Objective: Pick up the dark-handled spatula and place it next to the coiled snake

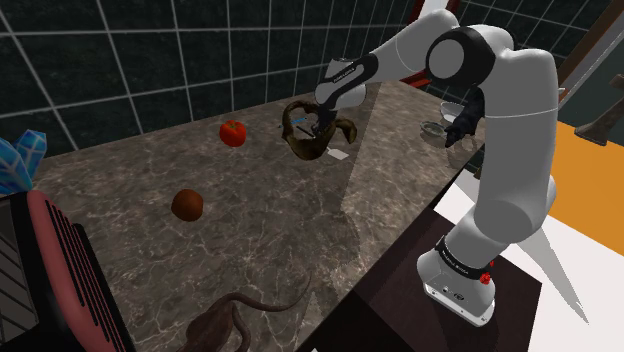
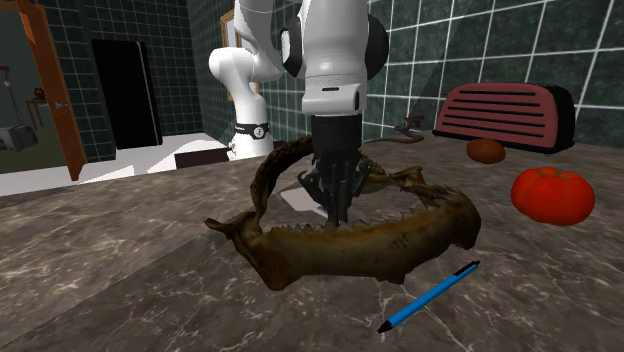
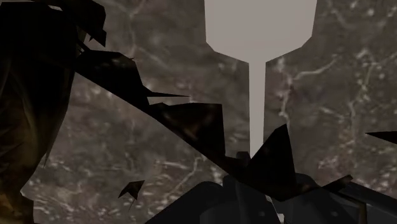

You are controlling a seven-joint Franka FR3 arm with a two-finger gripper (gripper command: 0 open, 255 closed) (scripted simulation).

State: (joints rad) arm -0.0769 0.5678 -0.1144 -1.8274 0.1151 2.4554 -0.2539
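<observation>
Fingers are seen pinched to a narrow point, clamped on the spatula low inside a toothed brown jawbone ring. The spatula is laid flat on the veined marble desk. Its pale, plain blade has cut corners and narrows to a thin neck, and its handle is hidden by jagged teeth. In the shoulder view, a glossy red tomato is found at the jawbone's 9 o'clock, and the brown snake lies well apart at 7 o'clock.
</observation>
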